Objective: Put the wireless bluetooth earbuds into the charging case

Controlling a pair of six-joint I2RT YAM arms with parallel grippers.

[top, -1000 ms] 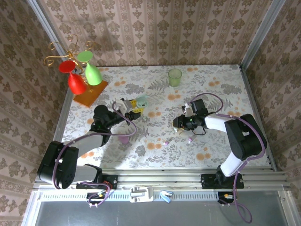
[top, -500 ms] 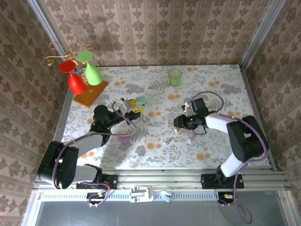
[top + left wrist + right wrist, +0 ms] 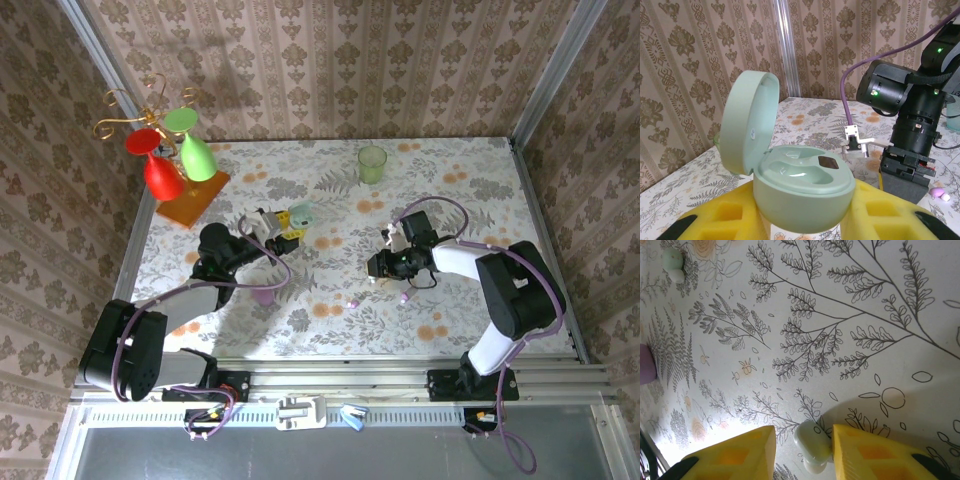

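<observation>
— Earbuds first, nearest row: where?
— Pink earbud and second pink earbud lie loose on the table, low centre of the top view, apart from each other, in no case. Purple case sits to their left, untouched.
— Right side?
— Right gripper points down at the cloth, jaws partly spread around a mint earbud. The bud touches one yellow pad with a gap to the other, so it isn't pinched. Looks lined up for a pick. Another mint earbud is in the upper left of that wrist view.
— Left?
— Left gripper is clenched on the mint case, lid up, wells look empty. It's turned toward the right arm; my read is that it's held as a steady target for the drop-in.
— Back of the table?
— Green cup top centre, glass rack upper left, both well clear.
</observation>
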